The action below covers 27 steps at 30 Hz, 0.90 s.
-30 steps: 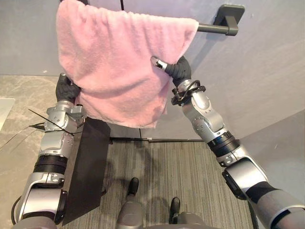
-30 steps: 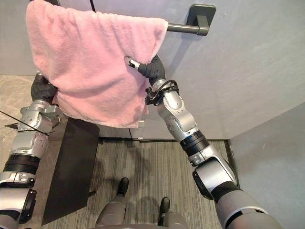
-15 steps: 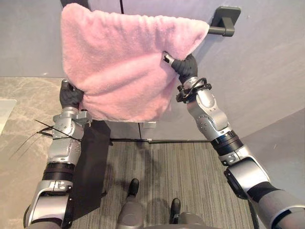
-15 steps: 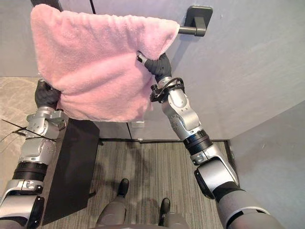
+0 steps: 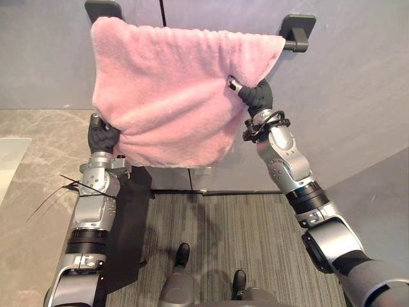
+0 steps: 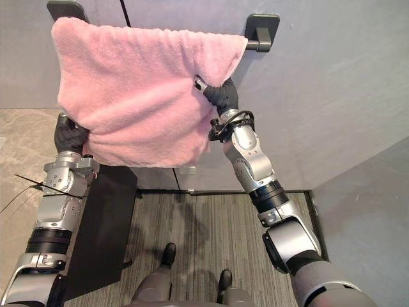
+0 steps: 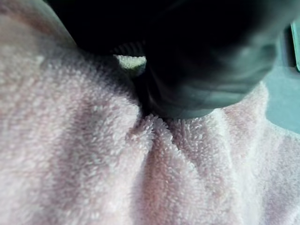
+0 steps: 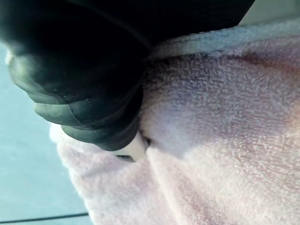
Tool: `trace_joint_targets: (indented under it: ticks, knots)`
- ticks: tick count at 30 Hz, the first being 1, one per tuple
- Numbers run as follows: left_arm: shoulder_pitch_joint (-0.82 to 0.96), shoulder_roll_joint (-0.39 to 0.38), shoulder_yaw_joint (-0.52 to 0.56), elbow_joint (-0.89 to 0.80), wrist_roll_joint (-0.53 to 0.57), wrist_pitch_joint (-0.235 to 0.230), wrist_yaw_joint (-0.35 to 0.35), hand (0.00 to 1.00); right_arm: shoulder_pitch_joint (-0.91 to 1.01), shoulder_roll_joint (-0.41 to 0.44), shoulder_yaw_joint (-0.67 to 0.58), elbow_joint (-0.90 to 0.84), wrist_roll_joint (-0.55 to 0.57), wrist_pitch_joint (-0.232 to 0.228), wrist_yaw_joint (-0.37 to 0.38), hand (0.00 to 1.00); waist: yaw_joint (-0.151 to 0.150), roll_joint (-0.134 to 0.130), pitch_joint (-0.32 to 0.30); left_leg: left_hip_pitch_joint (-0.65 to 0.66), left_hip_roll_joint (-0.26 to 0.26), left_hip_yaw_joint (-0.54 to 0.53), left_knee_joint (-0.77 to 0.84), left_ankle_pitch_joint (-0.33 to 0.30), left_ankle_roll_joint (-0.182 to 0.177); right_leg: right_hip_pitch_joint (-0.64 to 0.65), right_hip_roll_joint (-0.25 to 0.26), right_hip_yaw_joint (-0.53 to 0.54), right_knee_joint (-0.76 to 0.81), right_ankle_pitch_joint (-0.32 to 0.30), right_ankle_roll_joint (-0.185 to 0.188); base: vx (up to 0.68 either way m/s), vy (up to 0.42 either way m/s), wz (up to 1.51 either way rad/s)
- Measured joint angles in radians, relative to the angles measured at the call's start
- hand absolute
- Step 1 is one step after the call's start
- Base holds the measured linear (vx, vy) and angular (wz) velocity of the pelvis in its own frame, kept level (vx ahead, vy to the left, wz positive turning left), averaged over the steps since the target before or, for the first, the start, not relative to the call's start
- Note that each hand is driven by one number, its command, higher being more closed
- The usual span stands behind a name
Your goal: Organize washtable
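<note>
A pink towel (image 5: 169, 96) hangs over a dark wall bar (image 5: 295, 45), spread between the bar's two brackets. My left hand (image 5: 102, 135) is at the towel's lower left corner, where the cloth puckers around it; the left wrist view has the towel (image 7: 117, 164) bunched against the hand's dark cover (image 7: 206, 70). My right hand (image 5: 254, 96) holds the towel's right edge just under the bar, one fingertip lying over the cloth. In the right wrist view the towel (image 8: 220, 117) folds in under the hand's cover (image 8: 79, 79).
The bar's left bracket (image 5: 102, 9) and right bracket (image 5: 296, 27) are fixed on a grey wall. A stone countertop (image 5: 35, 153) with a pale basin edge (image 5: 9, 160) lies at the left. A dark panel (image 5: 128, 224) hangs beside it over striped carpet (image 5: 223, 224).
Both hands have risen and moved right with the towel. The towel now covers more of the bar, up to the right bracket. The view has shifted too.
</note>
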Motion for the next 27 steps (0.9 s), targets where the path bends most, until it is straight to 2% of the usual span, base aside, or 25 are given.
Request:
trace_joint_targets:
  ticks: [16, 20, 27]
  knots:
    - [0.002, -0.012, -0.029, -0.027, 0.037, 0.001, 0.028, 1.0, 0.011, 0.0, 0.0, 0.0, 0.0, 0.012, -0.006, 1.0, 0.001, -0.002, -0.01, -0.001, 0.0, 0.003, 0.0, 0.001, 0.0, 0.003, 0.0, -0.003, -0.004, 0.0, 0.0, 0.0, -0.001, 0.01]
    - [0.015, -0.014, -0.028, -0.028, 0.039, 0.002, 0.035, 1.0, 0.027, 0.0, 0.0, 0.001, 0.0, 0.022, -0.02, 1.0, 0.0, -0.001, -0.038, -0.001, 0.0, 0.003, 0.0, 0.001, 0.0, 0.004, 0.0, -0.005, -0.007, 0.0, 0.0, 0.0, 0.0, 0.0]
    - [0.008, -0.05, -0.051, -0.028, 0.037, 0.02, 0.056, 1.0, 0.026, 0.001, -0.006, 0.043, 0.002, 0.026, -0.061, 1.0, -0.002, -0.001, -0.045, -0.002, 0.001, -0.014, -0.001, 0.008, -0.003, 0.013, 0.002, -0.022, -0.007, 0.0, 0.0, -0.02, -0.006, 0.08]
